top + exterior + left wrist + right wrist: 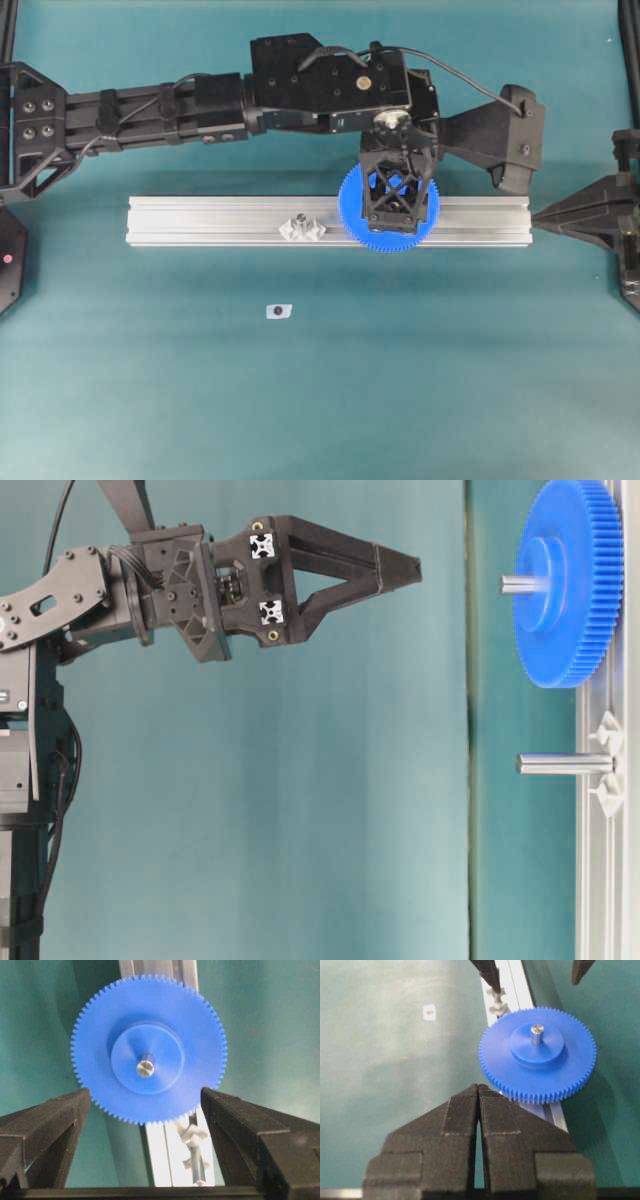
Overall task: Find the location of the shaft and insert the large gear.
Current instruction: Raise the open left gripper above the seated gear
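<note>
The large gear [148,1055] sits on the shaft [145,1068]; our left gripper [145,1105] hangs over it, fingers spread wide, holding nothing. We judge a straight lift clear of the teeth is best.

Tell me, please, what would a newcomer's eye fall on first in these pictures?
The large gear, bright blue, stands out at once: it sits on the aluminium rail with a silver pin poking through its hub. The left gripper hangs just above it, jaws open on either side of the rim without touching. Further along the rail stands a second, bare silver pin between clear pieces.
</note>
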### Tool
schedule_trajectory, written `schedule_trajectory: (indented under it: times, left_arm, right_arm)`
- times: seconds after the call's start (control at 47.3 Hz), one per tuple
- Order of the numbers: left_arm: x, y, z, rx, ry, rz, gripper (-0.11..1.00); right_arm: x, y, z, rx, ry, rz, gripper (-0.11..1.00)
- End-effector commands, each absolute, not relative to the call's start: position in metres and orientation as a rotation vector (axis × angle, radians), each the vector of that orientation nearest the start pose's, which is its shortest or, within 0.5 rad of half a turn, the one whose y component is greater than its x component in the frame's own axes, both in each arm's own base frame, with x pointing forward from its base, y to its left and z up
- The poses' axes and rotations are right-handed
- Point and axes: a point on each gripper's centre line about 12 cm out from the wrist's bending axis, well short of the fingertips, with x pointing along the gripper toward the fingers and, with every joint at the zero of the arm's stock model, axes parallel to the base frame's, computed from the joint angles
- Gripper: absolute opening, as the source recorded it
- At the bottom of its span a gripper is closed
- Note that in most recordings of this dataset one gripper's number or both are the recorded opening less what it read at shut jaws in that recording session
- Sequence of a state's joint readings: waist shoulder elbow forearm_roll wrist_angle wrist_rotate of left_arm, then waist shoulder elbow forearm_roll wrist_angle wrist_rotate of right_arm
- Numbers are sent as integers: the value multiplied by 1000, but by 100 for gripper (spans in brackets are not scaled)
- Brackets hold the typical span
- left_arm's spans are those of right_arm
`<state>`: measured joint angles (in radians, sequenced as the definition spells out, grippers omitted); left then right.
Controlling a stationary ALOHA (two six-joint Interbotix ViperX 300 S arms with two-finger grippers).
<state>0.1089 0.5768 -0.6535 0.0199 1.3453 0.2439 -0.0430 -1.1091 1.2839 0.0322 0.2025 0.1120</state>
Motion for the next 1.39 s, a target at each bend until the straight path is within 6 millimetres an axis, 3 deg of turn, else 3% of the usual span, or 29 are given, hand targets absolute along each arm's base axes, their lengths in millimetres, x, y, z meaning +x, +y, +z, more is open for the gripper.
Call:
schedule_trajectory:
  times: [0.0, 1.099, 1.374]
  left_arm:
    - [541, 59, 285, 166, 1213, -40, 90]
    - [537, 59, 282, 147, 1258, -36, 90]
    - [541, 60, 289, 149, 1231, -31, 90]
  right_arm:
    - [166, -6, 225, 163, 357, -64, 0]
    - [166, -6, 225, 193, 357, -70, 0]
    - [166, -6, 225, 193, 357, -70, 0]
